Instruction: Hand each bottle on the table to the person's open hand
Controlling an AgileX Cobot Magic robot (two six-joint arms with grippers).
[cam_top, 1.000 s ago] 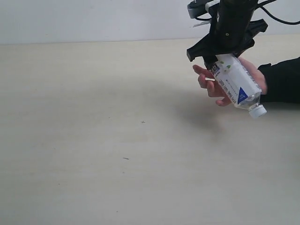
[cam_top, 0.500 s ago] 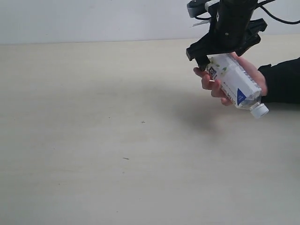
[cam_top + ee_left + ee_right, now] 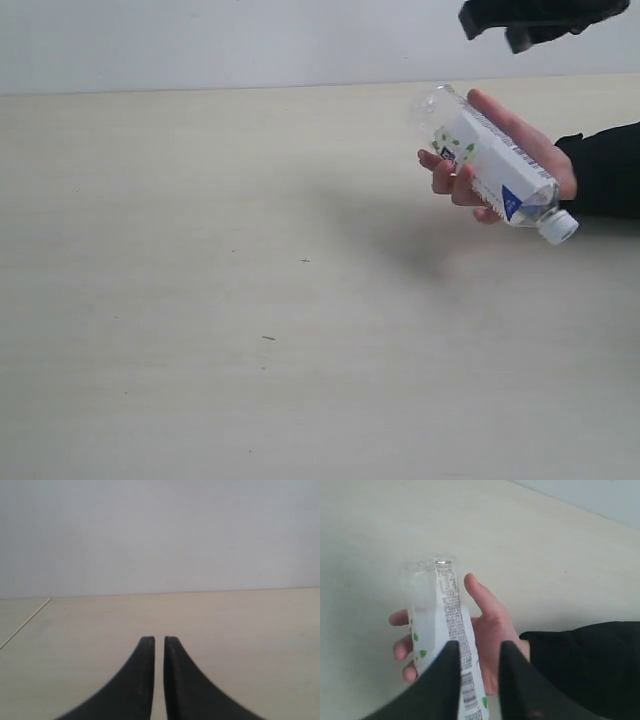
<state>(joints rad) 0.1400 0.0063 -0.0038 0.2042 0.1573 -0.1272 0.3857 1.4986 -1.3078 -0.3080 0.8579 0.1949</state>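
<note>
The white-labelled bottle [image 3: 487,163] lay slanted in the person's open hand [image 3: 538,148], cap end lower, fingers curled under it, held just above the desk [image 3: 250,320] near its right side. The right tool [image 3: 479,647] hung above, clear of the bottle, its fingers parted and gripping nothing. The left tool [image 3: 159,639] was closed and empty, its fingers almost touching.

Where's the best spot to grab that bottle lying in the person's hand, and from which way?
Probably the clear bottom end of the bottle, coming down from above with the jaws across its width. The bottle lies tilted in the hand, with its cap low near the sleeve. The fingers wrap the labelled middle, and that upper end sticks out free.
</note>
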